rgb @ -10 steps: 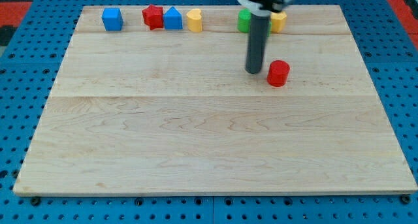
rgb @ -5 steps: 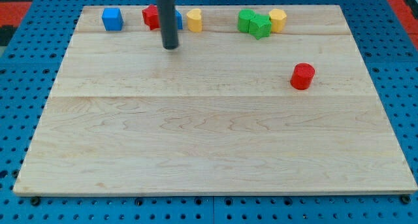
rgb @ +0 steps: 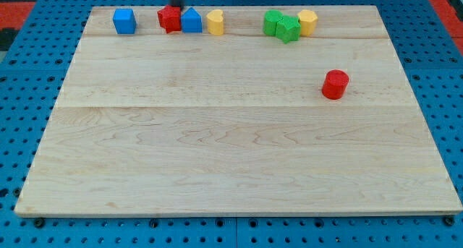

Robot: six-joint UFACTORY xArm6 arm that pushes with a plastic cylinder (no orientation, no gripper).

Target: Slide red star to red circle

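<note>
The red star sits near the board's top edge, left of centre, touching a blue house-shaped block on its right. The red circle stands alone toward the view's right, well below the top row. My tip is at the view's top edge, just above the red star; only a short piece of the dark rod shows.
A blue cube lies at the top left. A yellow block stands right of the blue house. Two green blocks and a yellow block cluster at the top right. The wooden board lies on a blue pegboard.
My tip pushed the red circle a little to the right, then swept left and up to the top edge above the red star. The other blocks have not moved.
</note>
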